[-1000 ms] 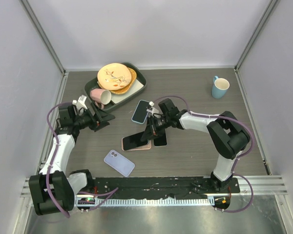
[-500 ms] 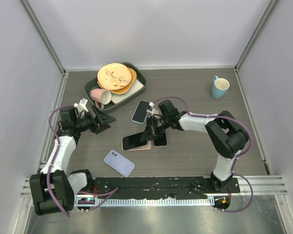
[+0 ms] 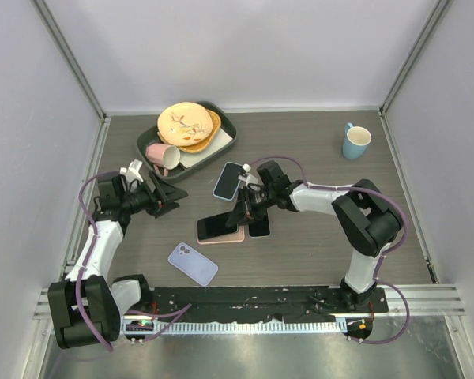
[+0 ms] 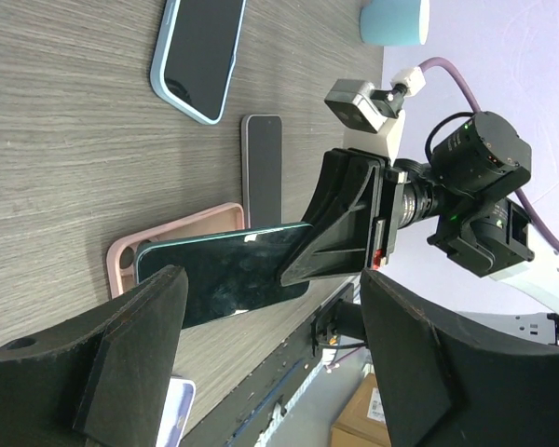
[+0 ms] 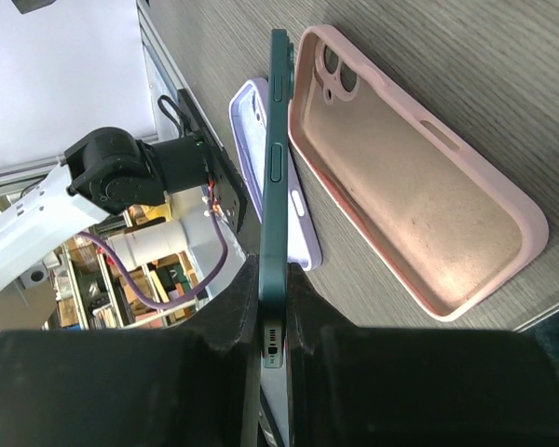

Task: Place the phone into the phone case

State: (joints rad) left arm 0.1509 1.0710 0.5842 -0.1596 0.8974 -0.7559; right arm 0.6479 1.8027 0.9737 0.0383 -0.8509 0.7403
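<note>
Now the right gripper [image 3: 243,207] clamps the phone [image 5: 278,168], tilted on edge over the pink case [image 5: 410,186]; released askew, it could catch the rim or slide out. The left gripper [image 3: 163,197] gapes empty.

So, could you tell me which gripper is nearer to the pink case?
Right. The right gripper holds the phone tilted just over the pink case; the left gripper sits open, well off to its left.

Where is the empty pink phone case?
The empty pink phone case lies flat at table centre, top view, beneath the dark phone in the right end effector.
</note>
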